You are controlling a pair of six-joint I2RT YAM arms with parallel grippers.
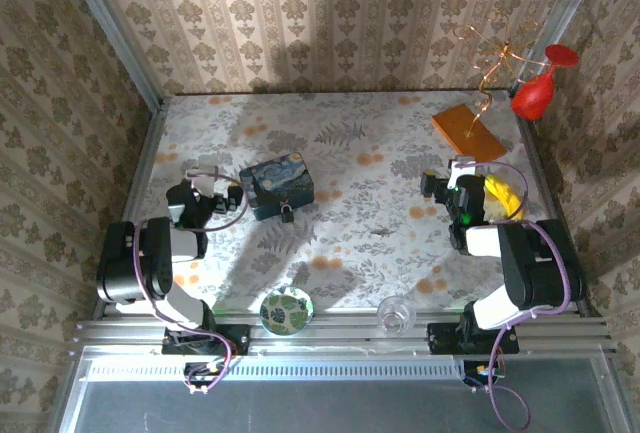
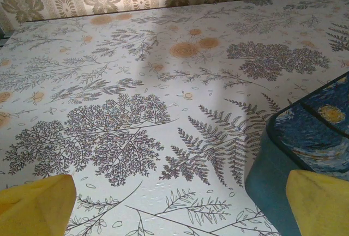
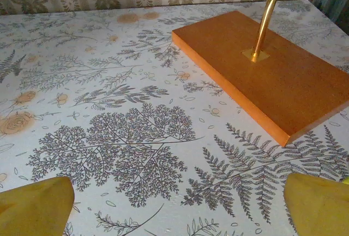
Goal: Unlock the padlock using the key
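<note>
Dark grey padlock (image 1: 287,215) sits against the near side of a blue swirly-painted box (image 1: 277,184) on the fern-printed surface (image 1: 350,143), the key (image 1: 380,232) (a faint dark sliver) lying well apart to its right. Beside the box, the left tool (image 2: 177,203) has its yellow fingers (image 2: 35,203) spread wide and empty; the right tool (image 3: 175,206), equally wide and empty, faces an orange wooden base (image 3: 272,78).

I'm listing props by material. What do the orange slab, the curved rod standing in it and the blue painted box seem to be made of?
Orange slab: likely wood or fibreboard, matte; even grainy face, sharp cut edges. Rod: polished brass-coloured metal, judging by its golden shine. Blue box: smooth teal wall, swirly painted lid with a slight sheen; tin or card, unclear.
</note>
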